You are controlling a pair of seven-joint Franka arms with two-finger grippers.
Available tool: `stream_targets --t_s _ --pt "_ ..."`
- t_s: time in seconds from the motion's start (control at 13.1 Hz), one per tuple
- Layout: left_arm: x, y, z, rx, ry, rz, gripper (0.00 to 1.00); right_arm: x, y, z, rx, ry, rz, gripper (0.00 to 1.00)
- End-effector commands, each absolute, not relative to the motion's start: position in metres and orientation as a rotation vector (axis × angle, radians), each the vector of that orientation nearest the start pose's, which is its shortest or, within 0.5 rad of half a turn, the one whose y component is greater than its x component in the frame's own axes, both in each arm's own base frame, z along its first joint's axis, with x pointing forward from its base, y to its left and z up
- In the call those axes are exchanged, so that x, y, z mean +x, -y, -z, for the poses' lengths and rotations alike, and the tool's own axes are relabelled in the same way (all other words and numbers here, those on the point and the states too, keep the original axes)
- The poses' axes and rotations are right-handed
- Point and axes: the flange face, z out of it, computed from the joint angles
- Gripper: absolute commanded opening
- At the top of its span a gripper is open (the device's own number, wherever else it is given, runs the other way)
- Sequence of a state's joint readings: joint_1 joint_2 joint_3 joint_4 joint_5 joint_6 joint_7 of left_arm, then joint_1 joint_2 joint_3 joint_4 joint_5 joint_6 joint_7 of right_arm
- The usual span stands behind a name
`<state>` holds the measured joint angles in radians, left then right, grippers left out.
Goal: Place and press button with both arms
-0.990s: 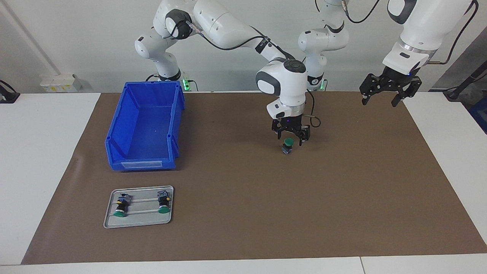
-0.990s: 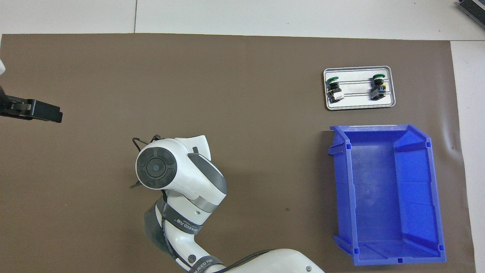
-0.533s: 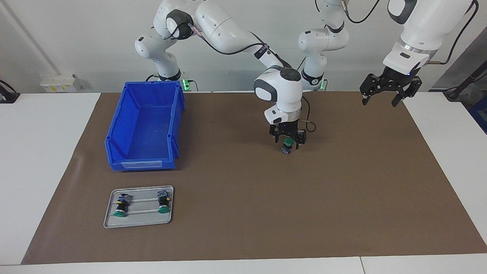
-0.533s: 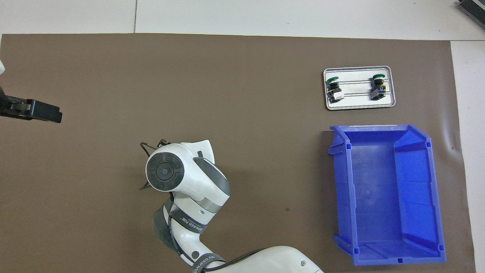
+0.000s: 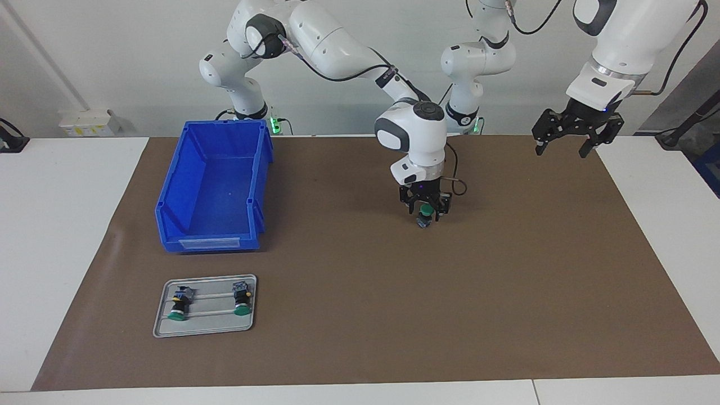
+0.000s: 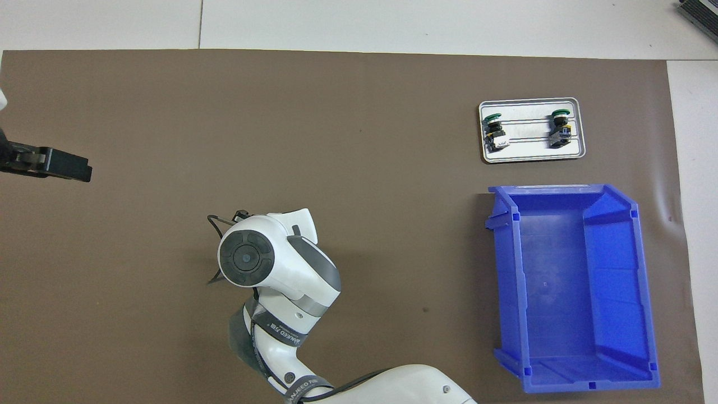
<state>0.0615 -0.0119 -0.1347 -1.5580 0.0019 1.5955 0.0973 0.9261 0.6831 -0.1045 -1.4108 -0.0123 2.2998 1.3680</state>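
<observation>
Plainly, the counter point(image 5: 56, 225) and its brown mat point(image 5: 506, 292) leave plenty of room, so the risks lie with the arms. The right arm point(image 5: 337, 50) reaches down to the middle of the mat, toward its near edge by the robots. From overhead its white wrist hides everything beneath it. The left arm point(image 5: 619, 39) waits high over the mat's corner at its own end, and the left tool point(image 5: 562, 149) hangs with its jaws spread wide and empty.

The blue bin point(image 5: 169, 222) sits at the right arm's end of the counter. The grey tray point(image 5: 205, 332) lies farther from the robots than the bin and carries two spare buttons point(image 5: 243, 301) on their sides. Both are well apart from the work, so a collision there looks unlikely.

The right tool point(image 5: 426, 209) sits low around the green cap of the button point(image 5: 426, 217), which stands upright on the mat. I cannot tell whether the tool grips the button or only brackets it.

The trouble I would expect starts there. If the right tool lifts away while catching the cap, the small base may tip or skid. If it lets go too soon, a press from the left arm could topple the button. If the left tool comes down off centre, it may slide off the cap or strike the right tool, since the two must share a very small spot.
</observation>
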Motion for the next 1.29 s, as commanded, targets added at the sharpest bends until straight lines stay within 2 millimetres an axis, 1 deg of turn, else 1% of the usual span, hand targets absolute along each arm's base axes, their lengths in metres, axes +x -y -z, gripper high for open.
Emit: stream_targets --t_s 0.0,0.08,0.15,0.38,0.46,0.61,0.69,0.84,0.91,1.07,1.14,1.22 --pt "0.546 0.037 -0.640 -3.109 -0.251 0.064 1.00 0.497 -0.557 -0.320 -2.875 -0.713 0.258 0.41" --pt "0.546 0.038 -0.639 -3.109 -0.256 0.061 1.00 0.499 -0.556 -0.320 -2.878 -0.706 0.261 0.17" --pt "0.546 0.037 -0.639 -3.109 -0.251 0.061 1.00 0.500 -0.556 -0.321 -2.883 -0.686 0.264 0.00" --pt "0.546 0.037 -0.639 -3.109 -0.251 0.061 1.00 0.502 -0.553 -0.322 -2.903 -0.663 0.259 0.00" --pt "0.546 0.038 -0.639 -3.109 -0.253 0.064 1.00 0.505 -0.549 -0.329 -2.916 -0.649 0.257 0.00" --pt "0.546 0.038 -0.639 -3.109 -0.253 0.061 1.00 0.519 -0.528 -0.363 -2.939 -0.610 0.263 0.00" --pt "0.546 0.037 -0.639 -3.109 -0.251 0.061 1.00 0.530 -0.505 -0.397 -2.932 -0.615 0.268 0.00" --pt "0.546 0.037 -0.639 -3.109 -0.251 0.061 1.00 0.549 -0.441 -0.469 -2.963 -0.557 0.247 0.00" --pt "0.546 0.037 -0.639 -3.109 -0.253 0.061 1.00 0.555 -0.408 -0.492 -2.994 -0.509 0.218 0.00" --pt "0.546 0.037 -0.640 -3.109 -0.251 0.064 1.00 0.563 -0.343 -0.525 -3.081 -0.367 0.133 0.00" --pt "0.546 0.037 -0.639 -3.109 -0.251 0.061 1.00 0.568 -0.298 -0.539 -3.112 -0.287 0.087 0.00" --pt "0.546 0.037 -0.640 -3.109 -0.253 0.064 1.00 0.569 -0.245 -0.557 -3.098 -0.179 0.045 0.00"
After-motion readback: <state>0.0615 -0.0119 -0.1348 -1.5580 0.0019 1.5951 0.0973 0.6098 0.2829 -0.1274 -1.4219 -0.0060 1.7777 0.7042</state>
